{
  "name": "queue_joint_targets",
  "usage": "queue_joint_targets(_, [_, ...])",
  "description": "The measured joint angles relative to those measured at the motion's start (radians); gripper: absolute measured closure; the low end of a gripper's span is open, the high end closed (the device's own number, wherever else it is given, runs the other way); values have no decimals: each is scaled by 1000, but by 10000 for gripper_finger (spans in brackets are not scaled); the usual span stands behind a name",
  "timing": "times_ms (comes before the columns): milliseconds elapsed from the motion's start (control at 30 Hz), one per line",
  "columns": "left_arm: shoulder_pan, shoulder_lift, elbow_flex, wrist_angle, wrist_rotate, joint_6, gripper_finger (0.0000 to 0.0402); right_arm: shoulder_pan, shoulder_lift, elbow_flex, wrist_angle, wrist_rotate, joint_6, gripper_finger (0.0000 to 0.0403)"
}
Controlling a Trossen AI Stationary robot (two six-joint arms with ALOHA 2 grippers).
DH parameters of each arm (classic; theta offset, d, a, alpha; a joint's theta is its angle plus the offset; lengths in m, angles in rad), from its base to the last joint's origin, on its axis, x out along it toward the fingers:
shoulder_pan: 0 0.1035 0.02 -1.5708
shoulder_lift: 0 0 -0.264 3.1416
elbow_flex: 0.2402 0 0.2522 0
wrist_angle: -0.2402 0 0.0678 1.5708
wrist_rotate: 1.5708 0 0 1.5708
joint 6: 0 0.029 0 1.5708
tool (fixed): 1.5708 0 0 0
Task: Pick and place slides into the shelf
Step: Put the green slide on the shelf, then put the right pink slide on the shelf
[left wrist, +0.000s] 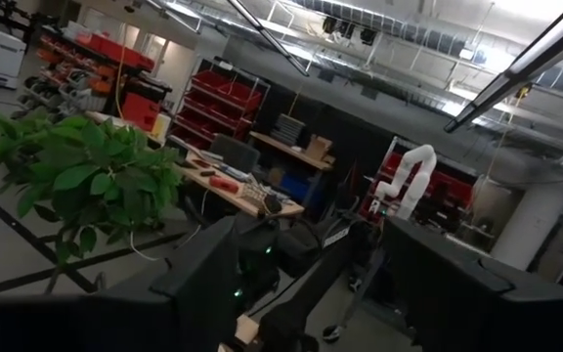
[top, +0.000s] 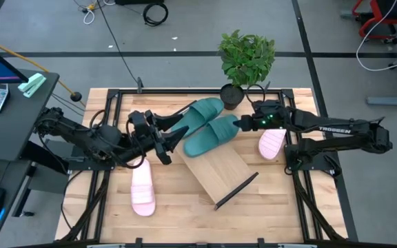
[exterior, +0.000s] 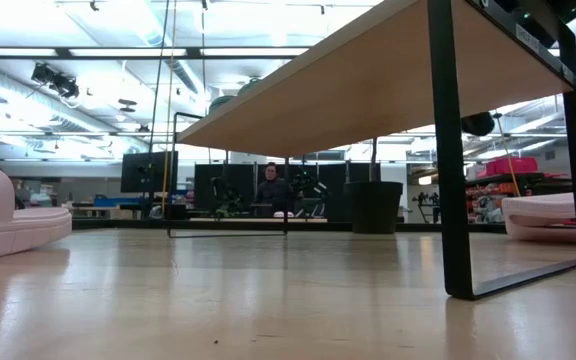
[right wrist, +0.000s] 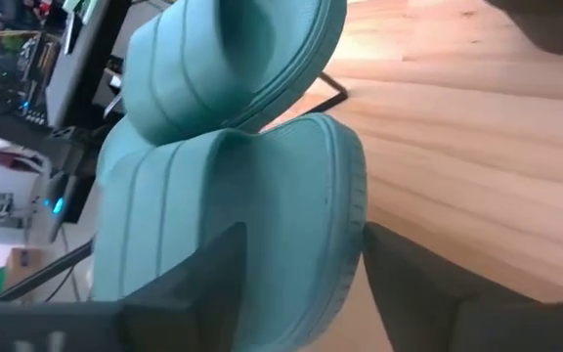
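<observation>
Two dark teal slides lie side by side on the far end of the light-wood shelf (top: pixel 216 169), one (top: pixel 203 112) farther, one (top: pixel 214 135) nearer. The shelf stands slantwise on its black end bars (exterior: pixel 446 150). One pink slide (top: pixel 142 187) lies on the table near the left, the other (top: pixel 272 143) on the right. My right gripper (top: pixel 240 124) is at the nearer teal slide's right end (right wrist: pixel 291 225), half open around it. My left gripper (top: pixel 167 142) hovers open by the shelf's far-left corner, close to the teal slides' other ends, with nothing between its fingers (left wrist: pixel 203 284). My right gripper has the nearer teal slide's right end (right wrist: pixel 345 220) between its two fingers, one finger (right wrist: pixel 198 274) on the ribbed strap side and one (right wrist: pixel 399 264) on the sole side. It comes slanting down from the table's right, along the slide. The slide's other end rests on the shelf.
A potted plant (top: pixel 245 58) stands at the table's far edge just behind the teal slides. Black frame rails run along the table's sides. A person (exterior: pixel 273 185) sits far behind the table. Bare tabletop lies near the front edge.
</observation>
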Motion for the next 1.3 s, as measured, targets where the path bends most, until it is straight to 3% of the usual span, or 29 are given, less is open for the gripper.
queue_joint_targets(233, [30, 0, 0, -160, 72, -122, 161, 0, -146, 0, -153, -18, -1, 164])
queue_joint_targets(433, [74, 0, 0, -380, 114, -265, 174, 0, -277, 0, -305, -13, -3, 169])
queue_joint_targets(667, [114, 9, 0, -481, 194, -336, 184, 0, -386, 1, -461, 8, -25, 176])
queue_joint_targets(900, [134, 70, 1, -505, 278, -404, 197, 0, -422, 1, -511, 39, -50, 176])
queue_joint_targets(1300, [113, 115, 0, -563, 562, -494, 212, 0, -421, 1, -537, 36, -89, 176])
